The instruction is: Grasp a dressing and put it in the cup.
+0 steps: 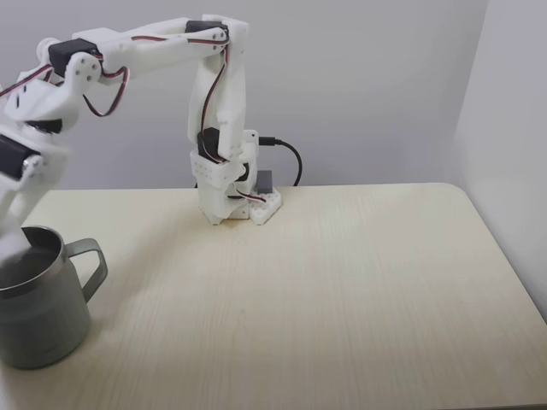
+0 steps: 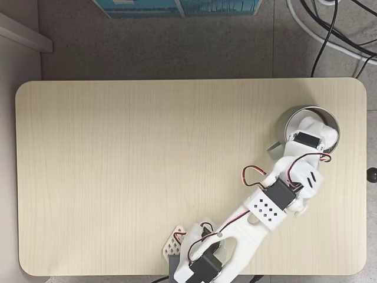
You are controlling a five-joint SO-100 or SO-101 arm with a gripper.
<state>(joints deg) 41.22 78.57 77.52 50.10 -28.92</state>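
Tool (image 2: pixel 321 127) over cup (image 2: pixel 287 119) — dressing hidden.

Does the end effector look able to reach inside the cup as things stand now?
Probably yes. In a fixed view from above, the end effector hangs right over the open mouth of the cup, and nothing lies between them. Whether it holds the dressing cannot be told.
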